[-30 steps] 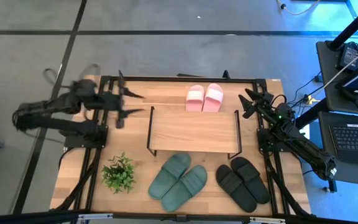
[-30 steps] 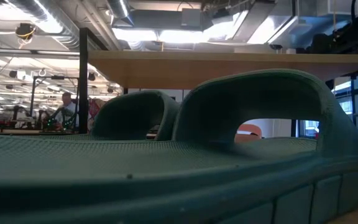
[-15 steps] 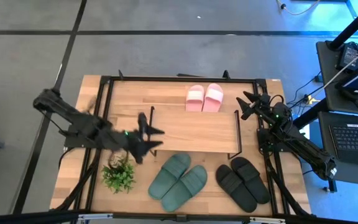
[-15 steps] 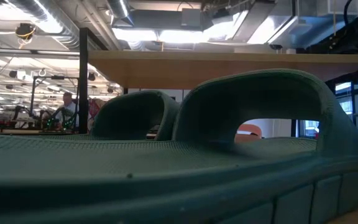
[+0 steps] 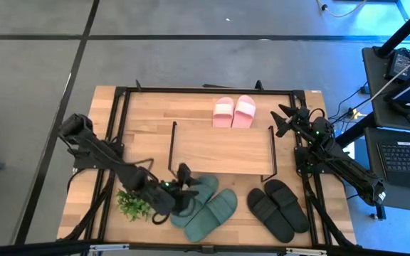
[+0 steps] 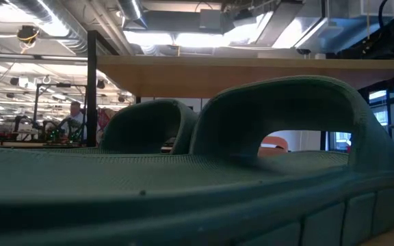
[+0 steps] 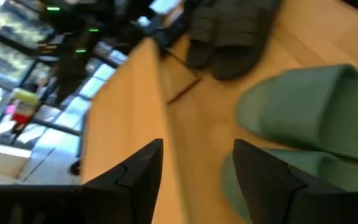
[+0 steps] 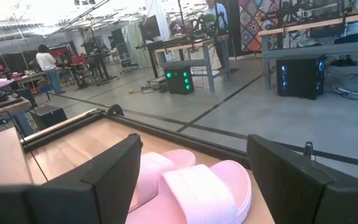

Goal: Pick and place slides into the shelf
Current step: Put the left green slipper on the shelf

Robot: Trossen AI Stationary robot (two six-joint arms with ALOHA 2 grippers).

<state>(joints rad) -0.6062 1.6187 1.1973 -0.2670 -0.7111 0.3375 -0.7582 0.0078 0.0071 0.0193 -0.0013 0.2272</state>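
The green slides [image 5: 208, 208] lie side by side on the table's near part, in front of the shelf [image 5: 223, 149]. The black slides [image 5: 277, 208] lie to their right, and the pink slides [image 5: 234, 112] lie behind the shelf. My left gripper [image 5: 186, 180] hovers open over the far end of the left green slide [image 7: 316, 124], between that slide and the shelf's near edge. My right gripper [image 5: 282, 121] waits open beside the shelf's far right corner, facing the pink slides [image 8: 185, 186]. In the low view a green slide [image 6: 183, 191] fills the picture.
A small potted plant [image 5: 135, 202] stands on the near left of the table, right under my left arm. The shelf's black frame legs [image 7: 179, 84] stand close to my left gripper. People and workbenches show in the room beyond.
My left arm has swung from the table's far left corner toward the near edge and to the right, and its gripper now sits over the green slides. Its fingers have stayed open. The slides and the shelf have not moved.
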